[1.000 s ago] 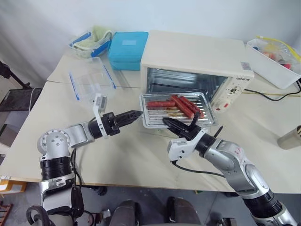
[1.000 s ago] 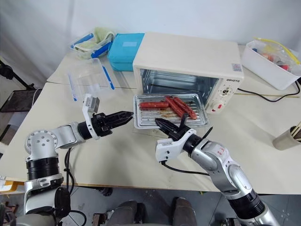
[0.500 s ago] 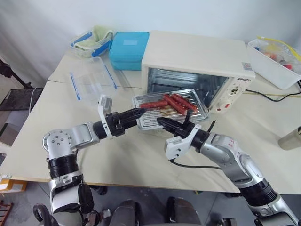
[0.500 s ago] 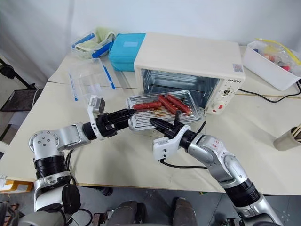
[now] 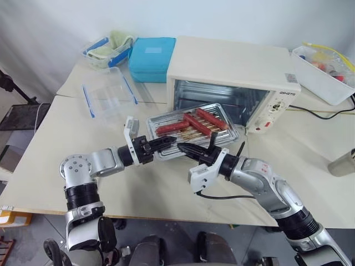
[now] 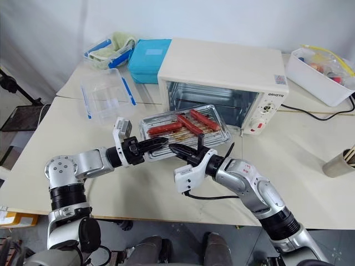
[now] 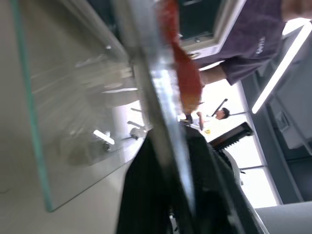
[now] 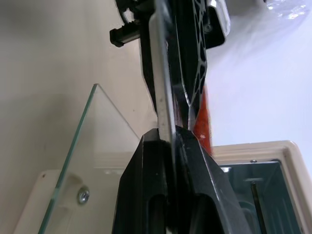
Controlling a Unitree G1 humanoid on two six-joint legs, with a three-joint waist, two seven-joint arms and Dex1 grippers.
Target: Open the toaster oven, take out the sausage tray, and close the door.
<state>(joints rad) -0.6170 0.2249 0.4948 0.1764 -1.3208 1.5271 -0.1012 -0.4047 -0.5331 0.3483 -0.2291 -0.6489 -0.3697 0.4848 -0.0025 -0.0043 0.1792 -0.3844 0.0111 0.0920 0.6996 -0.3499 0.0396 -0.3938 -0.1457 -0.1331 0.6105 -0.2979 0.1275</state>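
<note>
The cream-white toaster oven stands open, its glass door folded down flat onto the table in front of it. The silver sausage tray, bearing three red sausages, hangs tilted just in front of the oven's mouth, above the door. My left gripper is shut on the tray's near left rim. Right beside it, my right gripper is shut on the near rim too. In both wrist views the thin metal rim runs between the black fingers.
A teal lidded box sits left of the oven, with a clear container with blue clips nearer me. A white bin, a black cable and a cup lie right. A person shows in the left wrist view.
The left gripper moved right to the tray and shut on its rim. The tray stayed up above the open door and came out toward me and to the left, still held by the right gripper.
</note>
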